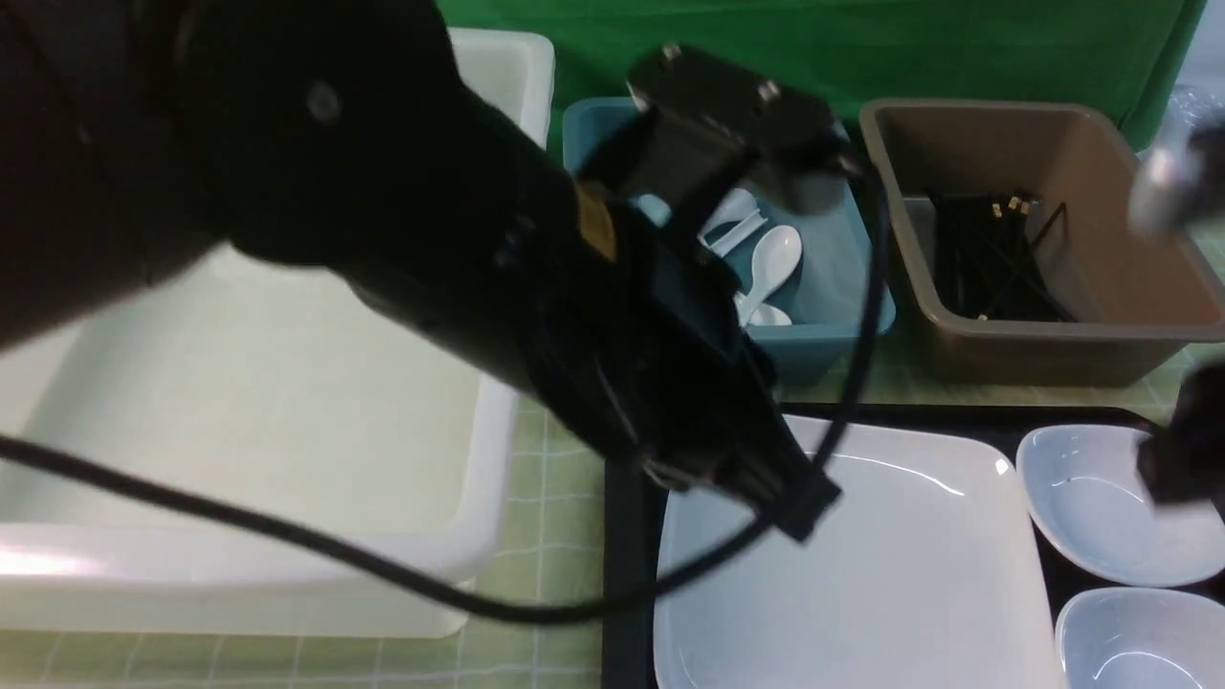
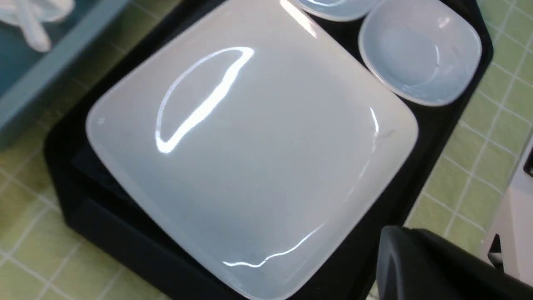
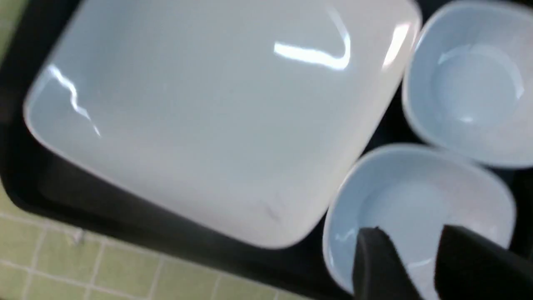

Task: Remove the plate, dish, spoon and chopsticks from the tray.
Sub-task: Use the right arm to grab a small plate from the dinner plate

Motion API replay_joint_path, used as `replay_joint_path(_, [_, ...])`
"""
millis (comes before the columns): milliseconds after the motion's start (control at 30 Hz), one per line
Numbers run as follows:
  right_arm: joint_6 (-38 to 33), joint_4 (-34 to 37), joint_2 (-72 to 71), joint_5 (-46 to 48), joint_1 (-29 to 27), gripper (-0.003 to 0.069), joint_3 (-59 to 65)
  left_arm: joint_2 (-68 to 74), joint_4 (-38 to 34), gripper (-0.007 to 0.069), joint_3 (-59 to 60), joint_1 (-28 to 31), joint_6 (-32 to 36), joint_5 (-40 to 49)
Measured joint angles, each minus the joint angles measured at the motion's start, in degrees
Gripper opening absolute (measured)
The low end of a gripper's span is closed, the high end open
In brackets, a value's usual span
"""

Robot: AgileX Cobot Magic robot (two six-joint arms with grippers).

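The plate [image 1: 890, 574] lies flat on the left part of the black tray [image 1: 957, 418], its far left corner partly under the left arm. Two small dishes [image 1: 1091, 507] [image 1: 1139, 641] sit on the tray just right of the plate, one behind the other. The tray rests on a green checked surface [image 1: 545, 536].

The left tool [image 1: 799, 507] hangs over the plate's far left corner. Only a dark piece of it shows in the left wrist view, but it is shut.

The right tool [image 3: 412, 233] hovers above the nearer small dish, fingers a little apart with nothing between them.

Beyond the tray, white spoons [image 1: 777, 254] lie in a blue tub [image 1: 833, 287], and black chopsticks [image 1: 986, 258] lie in a brown tub [image 1: 1101, 335]. A large white tub [image 1: 287, 402] stands to the left.
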Motion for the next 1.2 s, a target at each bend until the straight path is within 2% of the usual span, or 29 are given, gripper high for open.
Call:
replay_joint_path(33, [-0.2,0.0,-0.2,-0.7,0.0,0.0298,1.1,0.0,0.0,0.0002,0.3,-0.5,0.0,-0.3])
replay_joint_path(67, [-1.4,0.0,-1.1,-4.3,0.0,0.0403,9.9,0.1,0.0,0.0002,2.7,-2.2,0.0,-3.6])
replay_joint_path(100, [-2.0,-0.1,-1.1,-7.3,0.0,0.0461,14.7,0.1,-0.1,0.0002,4.0,-3.0,-0.1,-6.1])
replay_joint_path(133, [-2.0,-0.1,-1.1,-7.8,0.0,0.0461,15.5,0.1,0.0,0.0002,4.5,-3.2,-0.1,-6.5])
replay_joint_path(200, [-3.0,-0.2,-0.4,-13.3,0.0,0.0525,21.2,0.7,-0.2,0.0002,6.4,-4.3,-0.1,-10.8])
replay_joint_path(367, [-3.8,-1.1,3.1,-21.8,0.0,0.0556,26.3,3.1,-2.3,0.0002,7.9,-4.5,1.3,-18.2])
replay_joint_path(500, [-4.1,-2.6,6.7,-24.7,0.0,0.0548,26.4,5.0,-5.2,0.0002,7.9,-4.5,3.8,-20.9])
replay_joint_path(667, [-2.7,-6.0,11.3,-24.9,0.0,0.0482,26.4,5.8,-5.7,0.0002,8.0,-4.5,4.7,-19.6])
replay_joint_path(733, [-2.6,-6.6,12.3,-24.2,0.0,0.0389,25.7,5.8,-5.6,0.0002,8.0,-4.5,4.7,-17.4])
replay_joint_path(800, [-2.5,-7.0,12.4,-23.0,0.0,0.0243,24.0,5.8,-5.2,0.0002,8.0,-4.5,4.7,-15.3])
replay_joint_path(867, [-2.5,-7.3,11.5,-20.6,0.1,0.0193,21.4,5.8,-4.1,0.0002,8.0,-4.5,4.7,-14.1])
replay_joint_path(967, [-2.5,-7.2,10.4,-17.6,0.1,0.0159,19.6,5.8,-3.2,0.0002,8.0,-4.5,4.4,-13.9])
replay_joint_path(1033, [-2.4,-7.4,7.6,-12.5,0.1,0.0092,16.1,5.6,-2.0,0.0002,8.0,-4.4,3.3,-13.6])
replay_joint_path(1100, [-2.3,-7.2,5.2,-8.0,0.1,0.0067,12.6,5.0,-0.6,0.0002,7.5,-3.7,1.8,-12.7])
replay_joint_path(1200, [-2.0,-6.2,0.0,-3.6,0.1,0.0067,3.5,3.3,1.7,0.0002,3.9,0.0,-1.4,-8.7])
